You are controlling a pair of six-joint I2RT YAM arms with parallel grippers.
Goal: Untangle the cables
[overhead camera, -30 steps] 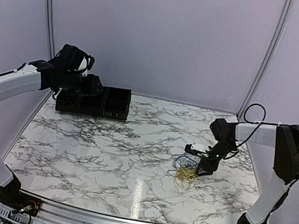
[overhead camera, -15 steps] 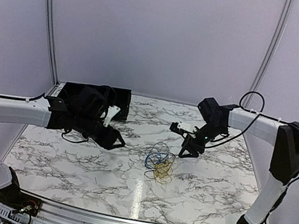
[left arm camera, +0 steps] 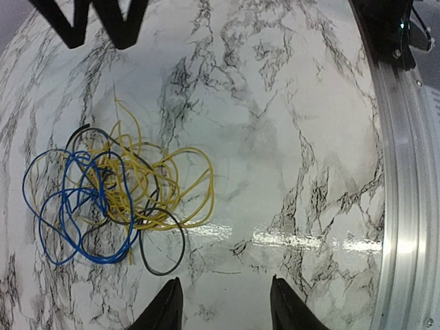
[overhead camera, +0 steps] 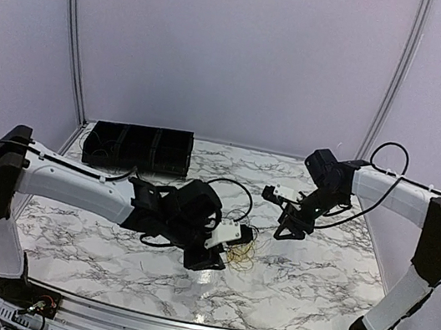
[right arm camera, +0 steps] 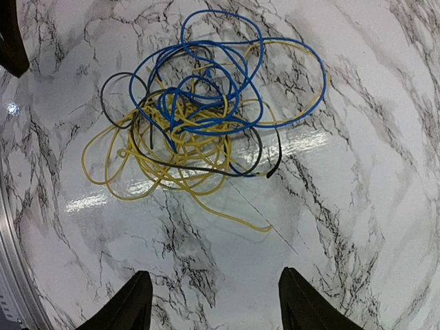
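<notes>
The cables (overhead camera: 242, 252) lie in one tangle on the marble table (overhead camera: 108, 231): blue, yellow and black loops wound through each other. They show best in the wrist views, as the cables (left arm camera: 117, 192) and the cables (right arm camera: 199, 124). A hair-thin pale strand (right arm camera: 275, 230) trails out of the heap. My left gripper (overhead camera: 213, 259) hovers just beside the tangle on its near-left side and hides part of it. Seen from its wrist, the left gripper (left arm camera: 225, 304) is open with only bare marble between the tips. My right gripper (overhead camera: 290, 225) hangs open to the right of the heap; the right gripper (right arm camera: 216, 295) holds nothing.
A black divided tray (overhead camera: 139, 147) stands at the back left. An aluminium rail (overhead camera: 176, 327) runs along the near edge, seen close as the rail (left arm camera: 405, 206). The right arm's dark fingers (left arm camera: 96, 20) show beyond the heap in the left wrist view.
My left arm has swung from the black tray down to the middle of the table beside the cables. The tangle has shifted left; my right gripper has stayed open and risen.
</notes>
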